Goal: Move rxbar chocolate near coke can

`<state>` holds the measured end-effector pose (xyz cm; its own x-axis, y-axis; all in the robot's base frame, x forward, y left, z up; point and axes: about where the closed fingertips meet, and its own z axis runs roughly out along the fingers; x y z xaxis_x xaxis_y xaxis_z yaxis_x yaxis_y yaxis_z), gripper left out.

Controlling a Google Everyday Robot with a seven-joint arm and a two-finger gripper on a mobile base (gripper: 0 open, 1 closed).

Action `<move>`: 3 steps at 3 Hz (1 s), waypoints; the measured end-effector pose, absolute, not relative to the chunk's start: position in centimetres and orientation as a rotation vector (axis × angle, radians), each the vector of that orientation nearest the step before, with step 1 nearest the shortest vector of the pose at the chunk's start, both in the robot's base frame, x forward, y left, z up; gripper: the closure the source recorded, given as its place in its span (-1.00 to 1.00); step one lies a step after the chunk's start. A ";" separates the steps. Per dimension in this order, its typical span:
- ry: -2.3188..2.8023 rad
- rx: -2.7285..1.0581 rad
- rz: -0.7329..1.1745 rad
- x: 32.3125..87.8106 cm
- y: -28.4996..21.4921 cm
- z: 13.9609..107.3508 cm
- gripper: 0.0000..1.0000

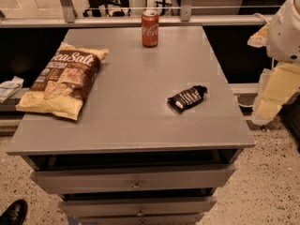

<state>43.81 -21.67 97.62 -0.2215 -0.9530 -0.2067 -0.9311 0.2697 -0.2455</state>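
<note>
The rxbar chocolate, a small flat black wrapper with white lettering, lies on the right part of the grey table top, turned at an angle. The coke can, red with white script and a silver top, stands upright at the far edge of the table, near the middle. My gripper hangs off the table's right side, beyond the edge, to the right of the rxbar and well apart from it. It holds nothing that I can see.
A large yellow-and-brown Sea Salt chip bag lies on the table's left part. Drawers are below the front edge. A black shoe shows on the floor at bottom left. A rail runs behind the table.
</note>
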 end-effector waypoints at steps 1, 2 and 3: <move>2.230 -1.723 -0.100 43.8 -21.7 97.7 -1.00; 2.213 -1.678 -0.053 45.5 -21.6 96.9 -1.00; 2.186 -1.615 0.027 48.3 -20.7 95.2 -1.00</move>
<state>48.28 -20.67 95.25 -0.2365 -0.9095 -0.3418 -0.9177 0.3247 -0.2290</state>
